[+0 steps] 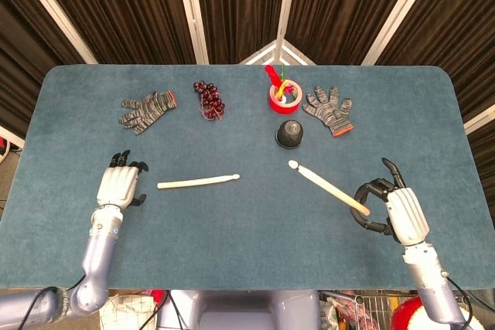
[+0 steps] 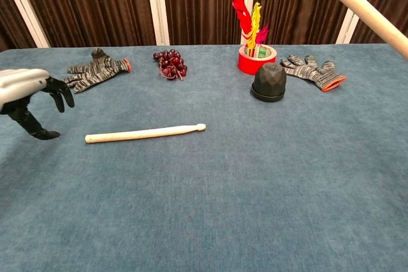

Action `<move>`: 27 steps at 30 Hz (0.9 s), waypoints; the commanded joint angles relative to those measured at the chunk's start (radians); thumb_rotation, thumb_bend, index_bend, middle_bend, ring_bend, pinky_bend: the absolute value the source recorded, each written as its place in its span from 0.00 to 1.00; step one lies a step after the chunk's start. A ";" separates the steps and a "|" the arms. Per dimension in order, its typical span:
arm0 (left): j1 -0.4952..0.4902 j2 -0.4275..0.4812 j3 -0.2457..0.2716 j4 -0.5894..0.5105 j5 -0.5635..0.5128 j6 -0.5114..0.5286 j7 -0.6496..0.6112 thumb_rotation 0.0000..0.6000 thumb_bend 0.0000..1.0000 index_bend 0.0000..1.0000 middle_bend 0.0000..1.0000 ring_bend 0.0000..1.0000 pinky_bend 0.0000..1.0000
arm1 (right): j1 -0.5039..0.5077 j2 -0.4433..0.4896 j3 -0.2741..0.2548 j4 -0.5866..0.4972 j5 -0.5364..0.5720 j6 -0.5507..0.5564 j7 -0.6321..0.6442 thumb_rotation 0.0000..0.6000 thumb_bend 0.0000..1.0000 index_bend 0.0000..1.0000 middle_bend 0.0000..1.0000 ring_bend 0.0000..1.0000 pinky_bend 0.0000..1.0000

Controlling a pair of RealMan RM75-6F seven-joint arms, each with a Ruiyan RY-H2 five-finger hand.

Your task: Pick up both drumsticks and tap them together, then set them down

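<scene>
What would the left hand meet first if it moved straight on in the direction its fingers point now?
Probably the striped glove: the left hand points up-table, passing left of the lying drumstick. The striped glove lies on that line.

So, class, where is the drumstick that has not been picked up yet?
In the head view the loose drumstick lies flat on the table's left-centre, just right of the open left hand, nearer the robot than the grapes.

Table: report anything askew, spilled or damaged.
Nothing stands out. One drumstick lies flat by the open left hand, the right hand holds the other drumstick raised, and the gloves lie flat.
</scene>
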 commanded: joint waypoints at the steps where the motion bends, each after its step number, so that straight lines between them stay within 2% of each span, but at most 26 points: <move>1: -0.017 -0.040 0.009 0.040 -0.002 0.018 0.012 1.00 0.36 0.34 0.33 0.00 0.00 | -0.004 -0.003 -0.001 0.007 0.000 0.003 0.007 1.00 0.42 0.78 0.64 0.47 0.01; 12: -0.056 -0.139 0.013 0.143 0.002 0.024 0.022 1.00 0.36 0.35 0.35 0.01 0.00 | 0.003 0.009 0.012 0.000 -0.003 -0.005 0.002 1.00 0.42 0.78 0.64 0.47 0.02; 27: -0.111 -0.246 0.007 0.243 0.009 0.002 0.042 1.00 0.39 0.43 0.42 0.04 0.00 | 0.005 0.017 0.019 -0.010 0.007 -0.019 -0.016 1.00 0.42 0.78 0.64 0.47 0.02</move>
